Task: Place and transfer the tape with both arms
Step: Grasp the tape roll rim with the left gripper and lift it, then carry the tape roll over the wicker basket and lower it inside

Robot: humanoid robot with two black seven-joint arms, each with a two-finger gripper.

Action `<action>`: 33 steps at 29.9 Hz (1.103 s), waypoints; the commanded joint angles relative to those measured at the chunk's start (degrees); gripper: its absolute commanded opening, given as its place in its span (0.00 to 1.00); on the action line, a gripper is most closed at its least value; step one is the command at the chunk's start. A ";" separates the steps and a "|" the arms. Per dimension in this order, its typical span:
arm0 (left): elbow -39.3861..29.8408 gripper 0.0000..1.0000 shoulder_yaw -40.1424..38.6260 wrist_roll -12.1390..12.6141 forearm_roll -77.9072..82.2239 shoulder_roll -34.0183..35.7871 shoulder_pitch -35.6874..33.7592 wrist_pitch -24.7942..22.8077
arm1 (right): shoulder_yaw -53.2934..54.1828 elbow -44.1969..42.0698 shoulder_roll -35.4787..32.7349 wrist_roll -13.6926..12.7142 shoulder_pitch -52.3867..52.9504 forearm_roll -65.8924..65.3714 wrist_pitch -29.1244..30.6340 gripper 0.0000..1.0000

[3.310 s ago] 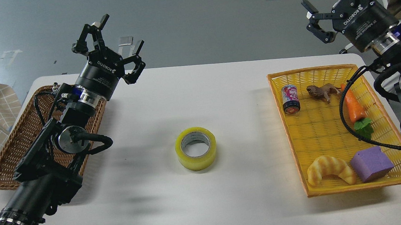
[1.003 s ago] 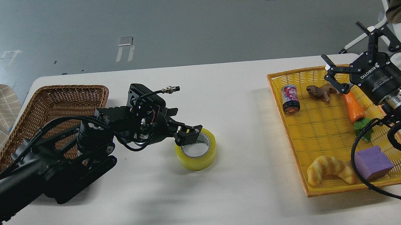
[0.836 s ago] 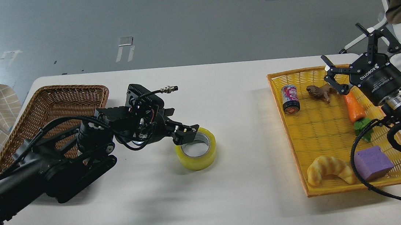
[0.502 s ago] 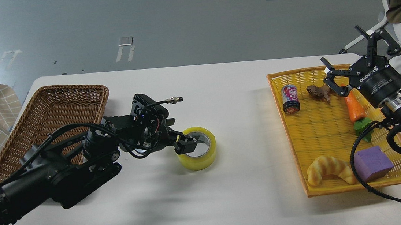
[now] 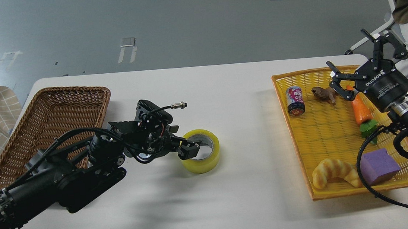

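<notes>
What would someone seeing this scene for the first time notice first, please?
Probably the thick roll of yellowish translucent packing tape at the centre of the white table, with the left gripper at its near-left rim, one of the fingers reaching into the core. Next, the bright yellow plastic basket of toys on the right, with the right gripper open above its far corner.

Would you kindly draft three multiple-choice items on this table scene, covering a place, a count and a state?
1. Where does the yellowish translucent roll of packing tape sit?
A. brown wicker basket
B. bare white table
C. yellow plastic tray

2. How many things lie in the yellow plastic tray?
A. three
B. five
C. seven

3. How is the right gripper?
A. open, empty
B. shut on a carrot
C. holding tape

Key: 1 B, the roll rests on the white table between the brown wicker basket and the tray. 2 B, can, animal figure, carrot, croissant, purple block. 3 A, its fingers are spread around nothing.
</notes>
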 commanded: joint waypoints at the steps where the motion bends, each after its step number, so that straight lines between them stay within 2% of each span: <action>1: 1.92 0.00 1.14 -0.64 0.09 -0.97 0.03 0.00 | 0.00 0.00 0.00 -0.01 0.00 0.00 0.00 1.00; 6: 3.07 0.00 1.05 -1.87 2.83 -1.33 -0.32 0.00 | 0.00 -0.09 0.00 -0.01 0.09 0.00 0.00 1.00; 10: 2.11 0.00 0.53 -1.96 2.83 -0.80 -1.72 0.00 | 0.00 -0.09 0.00 -0.01 0.00 0.00 0.00 1.00; 18: -1.15 0.00 0.18 -2.66 2.83 3.59 -11.65 0.05 | 0.00 -0.09 0.00 -0.01 0.00 0.00 0.00 1.00; 20: -1.06 0.00 0.17 -3.71 2.29 6.22 -14.46 0.05 | 0.09 0.00 0.09 -0.01 0.00 0.00 0.00 1.00; 25: -0.45 0.00 0.53 -4.15 -2.01 11.75 -17.81 0.23 | 0.00 0.00 0.09 -0.01 0.09 0.09 0.00 1.00; 33: 0.61 0.00 1.14 -6.44 -4.39 23.35 -16.85 2.25 | 0.00 0.08 0.18 -0.01 0.17 0.00 0.00 1.00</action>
